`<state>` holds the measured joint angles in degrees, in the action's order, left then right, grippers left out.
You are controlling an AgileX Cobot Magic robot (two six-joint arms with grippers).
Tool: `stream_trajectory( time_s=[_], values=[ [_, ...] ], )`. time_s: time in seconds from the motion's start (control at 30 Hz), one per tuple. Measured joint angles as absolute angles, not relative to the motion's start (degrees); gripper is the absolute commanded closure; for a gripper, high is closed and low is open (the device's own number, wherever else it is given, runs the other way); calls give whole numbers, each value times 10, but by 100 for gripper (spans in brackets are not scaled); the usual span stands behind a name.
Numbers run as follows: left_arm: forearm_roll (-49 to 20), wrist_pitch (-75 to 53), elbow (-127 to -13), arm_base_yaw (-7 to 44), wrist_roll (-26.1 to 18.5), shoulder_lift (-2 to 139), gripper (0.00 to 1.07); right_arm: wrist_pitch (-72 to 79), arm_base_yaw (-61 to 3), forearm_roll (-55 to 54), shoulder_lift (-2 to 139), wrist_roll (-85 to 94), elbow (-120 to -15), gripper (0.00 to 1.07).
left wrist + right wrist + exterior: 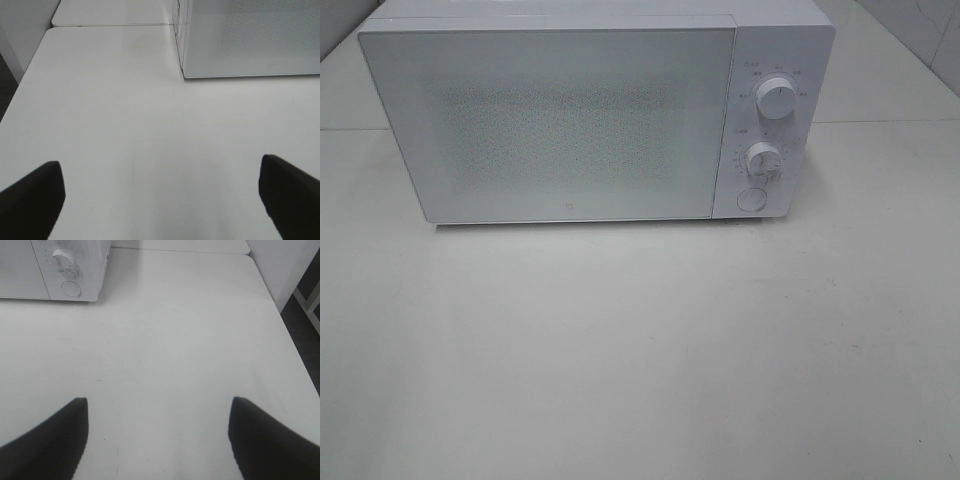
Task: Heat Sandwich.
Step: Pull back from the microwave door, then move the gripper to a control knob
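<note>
In the high view, a white microwave (570, 120) is seen on the table (640, 350), door shut, with 2 knobs (776, 100) and 1 button (751, 199) on its panel. In the left wrist view, the left pincer (160, 200) is held wide open over the table, nothing gripped. In the right wrist view, the right pincer (159, 440) is likewise spread open and empty. The sandwich's place cannot be told.

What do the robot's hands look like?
Only the finger ends show. The left gripper and right gripper each have two plain black fingers, wedge-shaped with rounded tips. No cables or markings are visible, and the arms are out of sight.
</note>
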<state>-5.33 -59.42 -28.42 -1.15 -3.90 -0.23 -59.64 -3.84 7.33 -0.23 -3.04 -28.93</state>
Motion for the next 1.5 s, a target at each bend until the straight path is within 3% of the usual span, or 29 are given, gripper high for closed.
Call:
stream_trajectory(
  time_s=[1.1, 1.5],
  values=[
    [-53, -594, -284, -11, -39, -2, 3, -596, -38, 73, -2, -45, -299, 32],
    [-53, -594, -284, -11, -39, -2, 3, -540, -38, 73, 95, -46, -325, 32]
  ],
)
